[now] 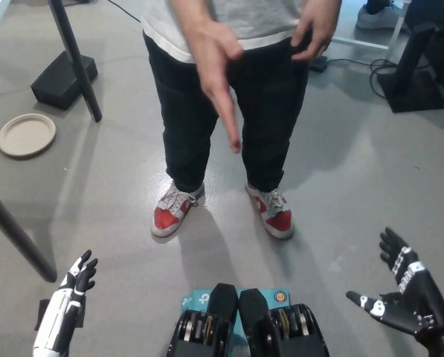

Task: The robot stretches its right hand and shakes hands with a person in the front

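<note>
Head view: person faces open right hand.

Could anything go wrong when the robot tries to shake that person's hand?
Maybe. The black right robot hand is open but low and off to the side, far from the person's outstretched hand, so it might miss. The person's red shoes stand close in front, so a forward step could bump them. The white left robot hand rests low, out of the way.
</note>
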Motion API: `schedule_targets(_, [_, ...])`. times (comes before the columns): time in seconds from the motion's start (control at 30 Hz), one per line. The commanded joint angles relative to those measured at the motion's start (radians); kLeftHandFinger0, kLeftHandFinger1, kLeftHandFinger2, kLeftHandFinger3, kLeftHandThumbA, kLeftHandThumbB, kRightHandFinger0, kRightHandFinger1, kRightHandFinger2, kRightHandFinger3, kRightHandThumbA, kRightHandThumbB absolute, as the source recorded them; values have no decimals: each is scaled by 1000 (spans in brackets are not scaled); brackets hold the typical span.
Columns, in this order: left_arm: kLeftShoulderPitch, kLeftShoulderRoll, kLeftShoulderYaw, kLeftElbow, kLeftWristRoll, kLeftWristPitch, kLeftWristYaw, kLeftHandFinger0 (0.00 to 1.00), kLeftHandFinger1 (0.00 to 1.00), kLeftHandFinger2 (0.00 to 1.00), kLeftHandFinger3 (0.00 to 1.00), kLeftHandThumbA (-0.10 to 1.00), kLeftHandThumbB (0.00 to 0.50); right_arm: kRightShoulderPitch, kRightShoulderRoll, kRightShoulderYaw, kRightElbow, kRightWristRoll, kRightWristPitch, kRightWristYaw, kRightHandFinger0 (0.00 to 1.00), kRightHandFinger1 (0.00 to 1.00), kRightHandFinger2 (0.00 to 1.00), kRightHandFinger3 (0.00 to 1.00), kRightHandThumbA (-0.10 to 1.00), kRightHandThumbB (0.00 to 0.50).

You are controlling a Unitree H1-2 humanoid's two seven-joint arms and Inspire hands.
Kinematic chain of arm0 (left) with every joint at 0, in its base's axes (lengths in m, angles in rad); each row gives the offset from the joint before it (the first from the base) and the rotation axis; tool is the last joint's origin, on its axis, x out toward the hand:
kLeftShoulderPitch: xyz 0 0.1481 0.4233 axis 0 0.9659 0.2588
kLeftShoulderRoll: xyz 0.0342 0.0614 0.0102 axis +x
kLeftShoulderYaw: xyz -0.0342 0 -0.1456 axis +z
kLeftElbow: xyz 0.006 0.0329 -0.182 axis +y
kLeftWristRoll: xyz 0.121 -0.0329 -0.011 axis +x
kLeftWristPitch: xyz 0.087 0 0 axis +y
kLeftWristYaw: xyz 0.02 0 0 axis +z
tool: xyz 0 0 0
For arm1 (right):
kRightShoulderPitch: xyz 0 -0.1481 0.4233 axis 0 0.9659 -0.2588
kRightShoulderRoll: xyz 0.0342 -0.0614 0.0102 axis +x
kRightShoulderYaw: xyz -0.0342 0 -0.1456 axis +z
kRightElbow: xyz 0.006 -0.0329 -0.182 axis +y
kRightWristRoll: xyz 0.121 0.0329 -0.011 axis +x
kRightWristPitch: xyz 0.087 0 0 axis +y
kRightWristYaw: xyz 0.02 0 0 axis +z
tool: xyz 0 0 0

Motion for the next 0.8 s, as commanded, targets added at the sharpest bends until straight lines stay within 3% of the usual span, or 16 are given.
schedule_targets(0.0, [-2,8,7,-27,-6,-36,-6,1000,1000,1000,1000,1000,98,-2,-3,-36,-146,41,40,-27,1000,1000,1000,1000,1000,215])
schedule_targets(0.2, [-5,10,8,-29,-1,-36,-4,1000,1000,1000,1000,1000,96,-74,-23,-75,-364,66,217,-54,1000,1000,1000,1000,1000,270])
schedule_targets(0.47, [-8,10,10,-24,-5,-45,-4,1000,1000,1000,1000,1000,112,-291,-84,-77,-509,70,509,-68,1000,1000,1000,1000,1000,247])
schedule_targets(0.57, [-7,13,8,-32,-2,-33,-6,1000,1000,1000,1000,1000,115,-364,-98,-54,-522,48,593,-58,1000,1000,1000,1000,1000,264])
schedule_targets(0.67, [-10,19,9,-28,10,-42,-2,1000,1000,1000,1000,1000,106,-438,-88,-35,-506,48,664,-56,1000,1000,1000,1000,1000,312])
schedule_targets(0.77, [-12,20,9,-32,7,-33,-5,1000,1000,1000,1000,1000,122,-503,-84,8,-457,33,680,-60,1000,1000,1000,1000,1000,340])
